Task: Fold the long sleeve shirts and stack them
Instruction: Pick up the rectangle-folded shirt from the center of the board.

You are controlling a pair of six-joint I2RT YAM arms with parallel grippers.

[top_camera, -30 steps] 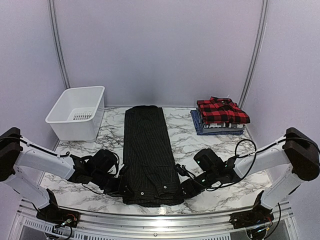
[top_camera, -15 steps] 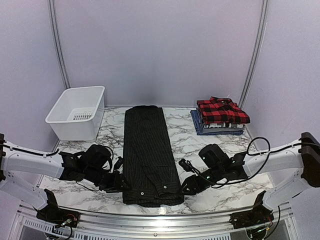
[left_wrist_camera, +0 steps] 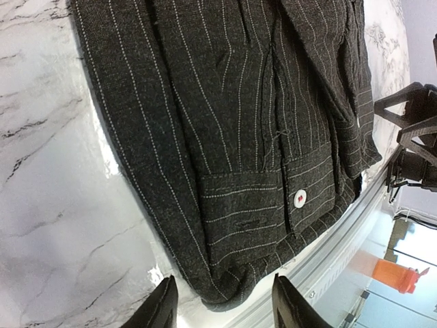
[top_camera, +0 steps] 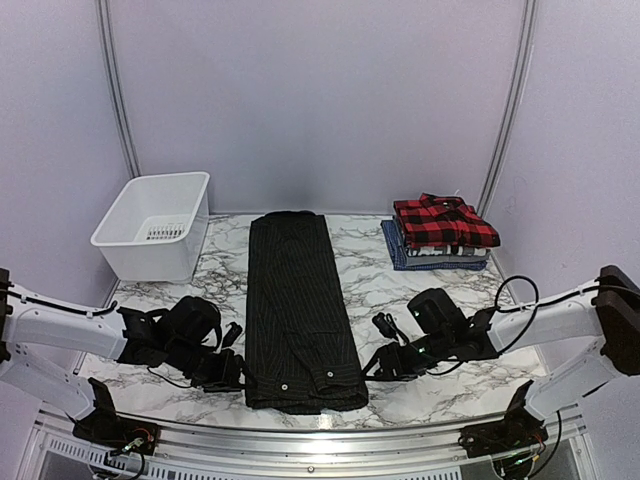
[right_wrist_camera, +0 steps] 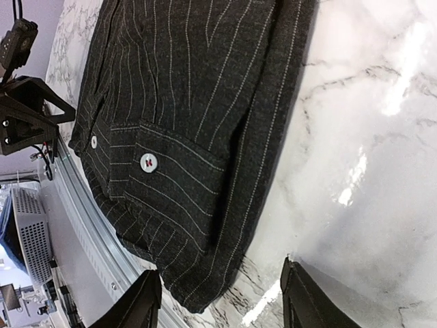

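Observation:
The black pinstriped shirt (top_camera: 298, 300) lies flat as a long narrow strip down the table's middle, sleeves folded in, cuffs at the near end. My left gripper (top_camera: 232, 372) is open and empty, just left of its near left corner (left_wrist_camera: 225, 287). My right gripper (top_camera: 375, 366) is open and empty, just right of the near right corner (right_wrist_camera: 198, 287). Neither touches the cloth. A stack of folded shirts stands at the back right, the red-and-black plaid one (top_camera: 443, 222) on top, greyish ones under it and a blue checked one (top_camera: 400, 256) at the bottom.
A white plastic bin (top_camera: 155, 225) stands at the back left. The table's metal front rail (top_camera: 300, 430) runs just past the shirt's near end. Bare marble (top_camera: 420, 300) lies between the shirt and the stack.
Both grippers have drawn outward from the shirt's near corners, the left one to the left and the right one to the right. The shirt has not moved.

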